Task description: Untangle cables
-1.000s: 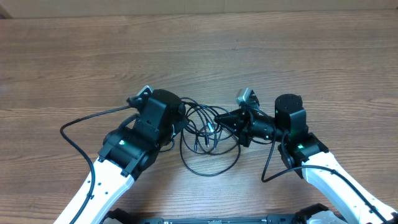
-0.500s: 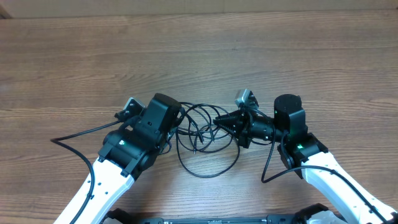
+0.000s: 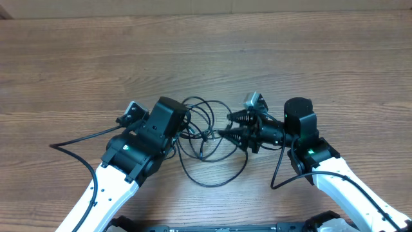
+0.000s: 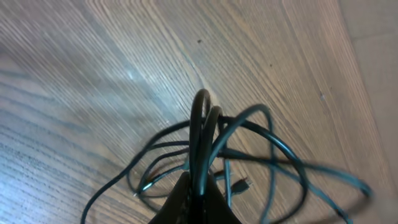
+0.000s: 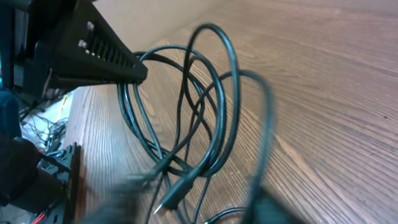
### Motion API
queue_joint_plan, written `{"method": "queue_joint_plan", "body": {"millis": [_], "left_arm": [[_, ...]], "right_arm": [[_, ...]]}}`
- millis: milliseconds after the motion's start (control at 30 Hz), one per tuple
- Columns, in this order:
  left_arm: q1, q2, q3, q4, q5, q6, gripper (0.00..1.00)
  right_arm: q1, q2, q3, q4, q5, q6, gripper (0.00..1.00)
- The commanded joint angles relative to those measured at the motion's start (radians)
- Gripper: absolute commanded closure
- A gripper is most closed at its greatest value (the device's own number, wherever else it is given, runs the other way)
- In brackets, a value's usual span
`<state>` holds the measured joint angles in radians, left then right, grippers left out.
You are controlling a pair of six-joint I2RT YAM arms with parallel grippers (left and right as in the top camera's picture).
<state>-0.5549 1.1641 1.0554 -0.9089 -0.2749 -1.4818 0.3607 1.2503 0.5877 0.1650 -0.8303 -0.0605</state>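
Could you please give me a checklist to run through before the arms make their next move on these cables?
1. Hold of the left gripper on the cables: ok, it is shut on several strands.
2. Opening of the right gripper: ok, its jaws stand apart.
3. A strand lying between the right jaws: cannot tell.
4. Strands separated: not ok, the loops cross one another in a bunch.
5. A free end to work from: ok, a plug hangs in the air among the loops.
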Motion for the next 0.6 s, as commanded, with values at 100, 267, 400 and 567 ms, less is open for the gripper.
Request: {"method": "queue_joint_plan", "body": {"millis": [100,267,400,567], "left_arm": [[0.005,0.003,0.009,0.059,-0.002,0.112,0.96],[0.005,0.003,0.009,0.148,0.079,0.258,0.96],[0.005,0.003,0.009,0.213,0.169,0.405,0.96],[0.005,0.003,0.009,0.264,0.254,0.559,0.96]], "right_arm": [[-0.002,-0.002,0.009,0.005,0.004,-0.001,0.00],[-0.002,-0.002,0.009,0.005,0.004,0.000,0.00],[-0.002,-0.002,0.009,0.005,0.004,0.000,0.00],[-0.002,-0.002,0.009,0.005,0.026,0.000,0.00]]}}
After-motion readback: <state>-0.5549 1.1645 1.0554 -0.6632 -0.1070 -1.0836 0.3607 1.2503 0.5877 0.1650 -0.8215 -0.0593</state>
